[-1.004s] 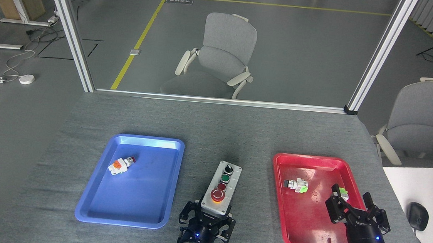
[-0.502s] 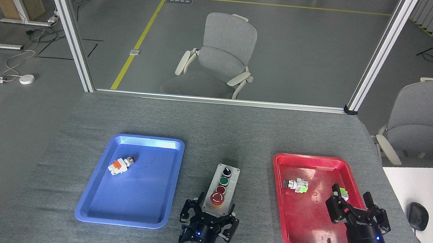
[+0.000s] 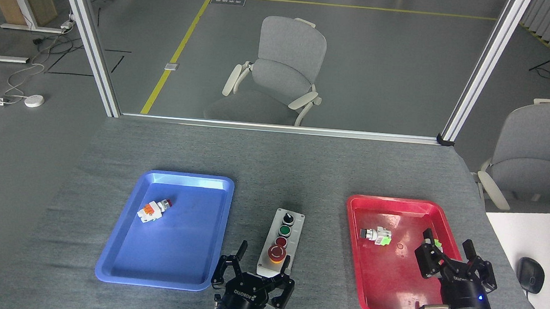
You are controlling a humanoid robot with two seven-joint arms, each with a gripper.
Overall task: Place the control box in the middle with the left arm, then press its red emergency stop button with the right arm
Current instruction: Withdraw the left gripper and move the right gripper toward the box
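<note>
A: Where does the control box (image 3: 281,243) sit?

B: Lower centre of the frame, flat on the grey cloth table (image 3: 303,166), in the bare strip between the blue tray (image 3: 171,230) at lower left and the red tray (image 3: 397,255) at lower right. It runs lengthwise away from the camera, tilted a little to the right at its far end.

A: And the buttons?

B: In one row: a black knob at the far end, then a green button, a small red one, and the big red emergency stop button (image 3: 277,252) nearest the bottom of the frame.

A: The left claw?

B: The left gripper (image 3: 258,276) is just below the box's near end, fingers spread apart. One finger tip overlaps the box's near right corner; I cannot tell if it touches. It is not closed on the box.

A: The right one?

B: The right gripper (image 3: 448,259) is over the right side of the red tray, fingers apart, holding nothing.

A: Anything in the trays?

B: A small white-and-orange switch (image 3: 153,209) in the upper left part of the blue tray. A white-and-green switch (image 3: 376,235) in the red tray, and another green-tipped piece (image 3: 437,244) partly hidden behind the right gripper.
</note>
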